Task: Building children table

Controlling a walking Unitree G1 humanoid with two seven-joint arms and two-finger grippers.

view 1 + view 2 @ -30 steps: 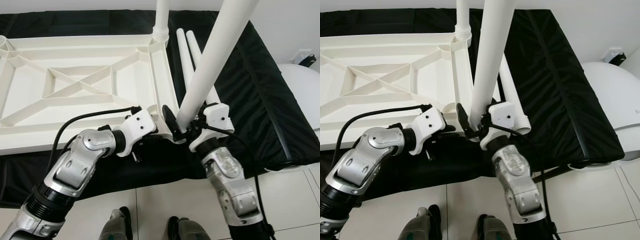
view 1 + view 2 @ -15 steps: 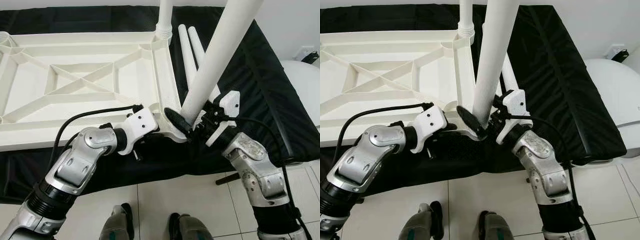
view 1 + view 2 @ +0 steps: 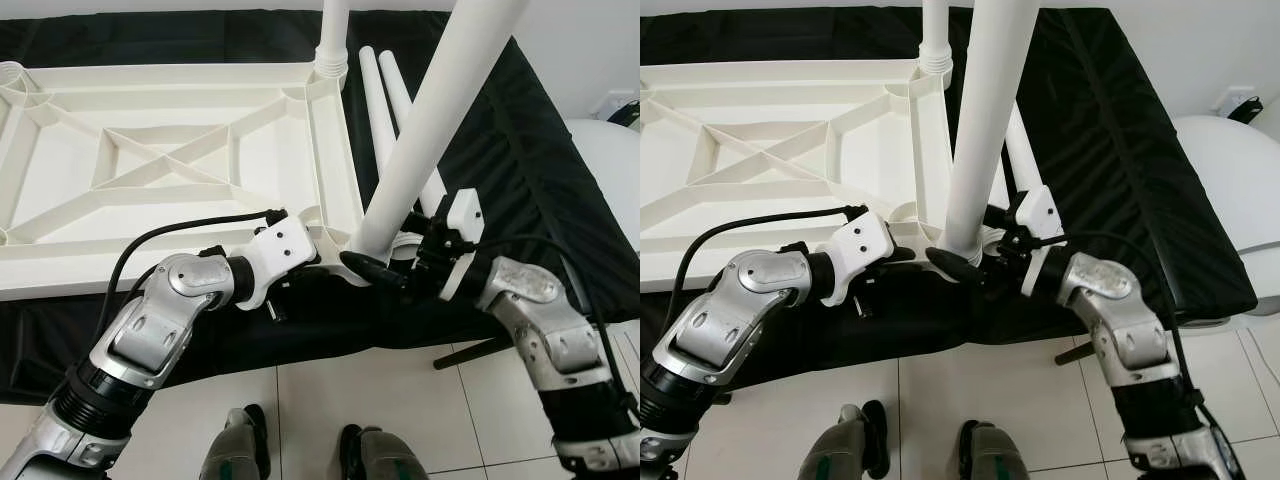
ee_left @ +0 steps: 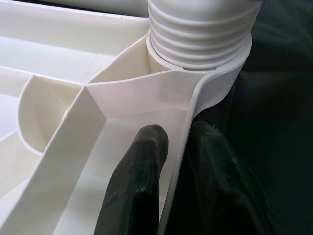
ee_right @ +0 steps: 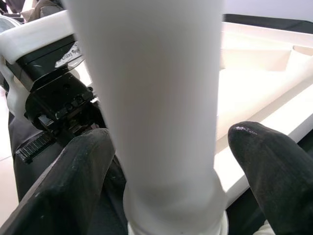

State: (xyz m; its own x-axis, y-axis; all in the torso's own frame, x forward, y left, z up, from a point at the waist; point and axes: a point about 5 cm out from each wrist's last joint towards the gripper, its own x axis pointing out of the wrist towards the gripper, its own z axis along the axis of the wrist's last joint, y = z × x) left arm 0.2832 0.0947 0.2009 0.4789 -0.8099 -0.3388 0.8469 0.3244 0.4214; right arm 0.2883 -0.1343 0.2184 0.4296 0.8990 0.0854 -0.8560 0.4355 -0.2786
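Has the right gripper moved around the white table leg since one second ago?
Yes. The right gripper swung its wrist outward to the robot's right around the white table leg; the white tabletop frame stayed.

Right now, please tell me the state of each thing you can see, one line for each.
Table top: upside down on the black cloth, ribs facing up.
Near corner leg: standing in its socket, threads partly showing.
Far corner leg: standing upright in its socket.
Two spare legs: lying on the black cloth.
Left gripper: shut on the table top's rim.
Right gripper: fingers either side of the near corner leg, gaps visible.
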